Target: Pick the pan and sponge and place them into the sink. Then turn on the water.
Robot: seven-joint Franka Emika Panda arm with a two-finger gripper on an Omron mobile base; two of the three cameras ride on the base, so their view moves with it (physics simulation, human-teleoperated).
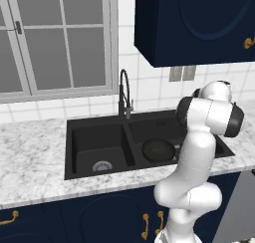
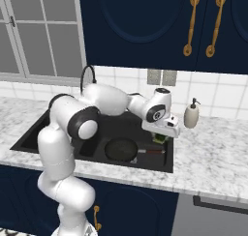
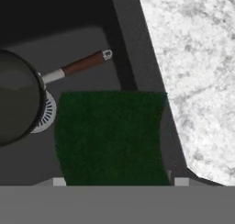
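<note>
Two basins, and the pan already lies in the right one with the sponge held above it.

Largest first: the marble counter point(image 1: 30, 152) wraps the black sink point(image 1: 94, 122), whose faucet point(image 1: 123, 95) rises at twelve o'clock behind the divider. The white arm point(image 1: 196, 152) crosses in front and blocks the right basin's three o'clock end. The pan point(image 2: 121, 149) sits on that basin's floor, its red-brown handle point(image 3: 82, 64) pointing toward three o'clock. A beige soap bottle point(image 2: 192, 114) stands on the counter just right of the hand. The gripper point(image 2: 160, 138) hangs over the basin's right end, jaws spread wide and grasping the sponge point(image 3: 112, 138), dark green face toward the hand camera.
</note>
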